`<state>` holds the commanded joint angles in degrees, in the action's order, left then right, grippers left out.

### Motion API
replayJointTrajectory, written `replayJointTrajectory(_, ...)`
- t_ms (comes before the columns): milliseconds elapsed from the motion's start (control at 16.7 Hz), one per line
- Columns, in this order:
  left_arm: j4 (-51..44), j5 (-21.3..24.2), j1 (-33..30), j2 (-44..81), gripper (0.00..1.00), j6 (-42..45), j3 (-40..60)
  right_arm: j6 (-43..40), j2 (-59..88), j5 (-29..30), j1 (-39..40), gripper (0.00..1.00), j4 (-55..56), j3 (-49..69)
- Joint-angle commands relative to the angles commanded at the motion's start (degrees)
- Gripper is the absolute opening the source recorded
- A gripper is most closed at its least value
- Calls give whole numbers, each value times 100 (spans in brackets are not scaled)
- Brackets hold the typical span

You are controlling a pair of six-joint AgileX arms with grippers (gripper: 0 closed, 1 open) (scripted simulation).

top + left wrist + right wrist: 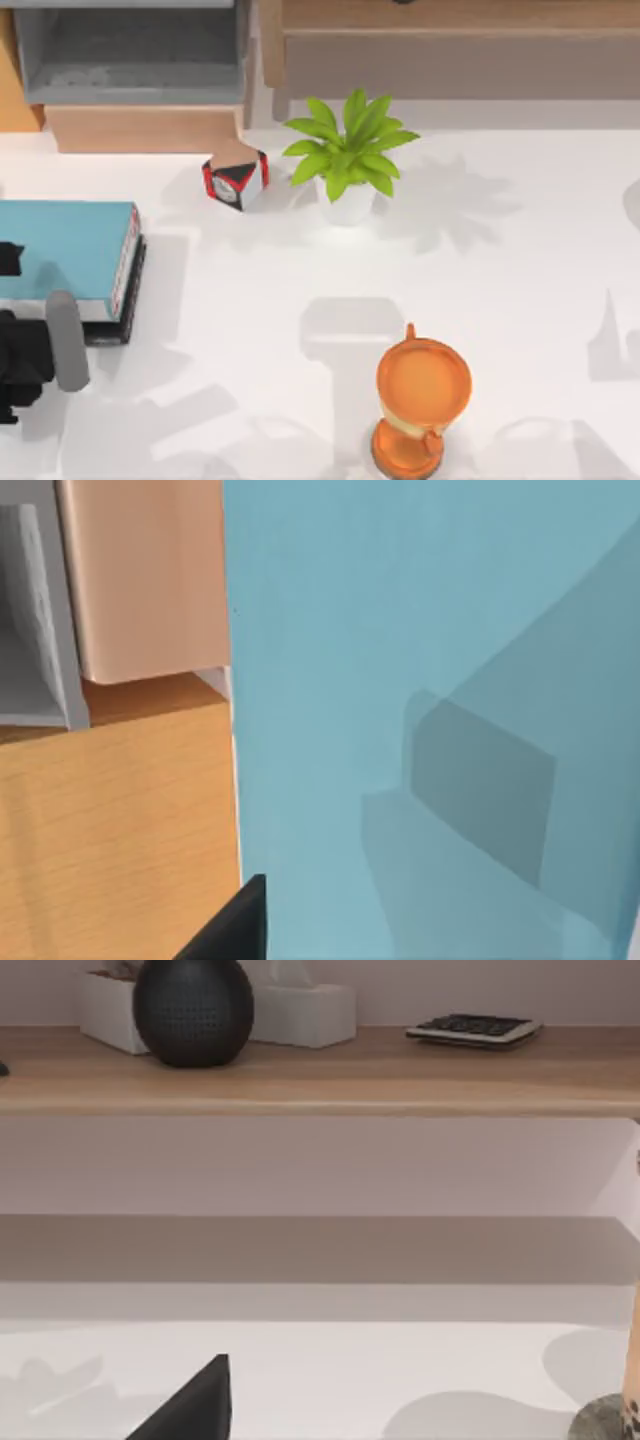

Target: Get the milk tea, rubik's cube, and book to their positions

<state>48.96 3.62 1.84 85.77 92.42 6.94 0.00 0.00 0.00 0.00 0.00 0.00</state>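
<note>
Book (60,245), light-blue, lying at the left edge of the bench (480,250) atop a thin black slab (130,300): my left gripper (20,330) hangs over its near end, finger opening impossible to tell, so I should centre squarely before closing to avoid dragging the slab.

Counter's carrying 1 book (62,245), 1 potted plant (347,160), 1 small red-black-white box (236,181), 1 orange cup (422,385).

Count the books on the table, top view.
1: the book, light blue, lies at the table's left edge, on a thin black slab. The left arm overlaps its near corner, so anything under the arm may be hidden.
</note>
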Motion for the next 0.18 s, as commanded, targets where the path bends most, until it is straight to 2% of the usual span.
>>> replayJointTrajectory(180,0,0,0,0,100,0,0,0,0,0,0,100,0,0)
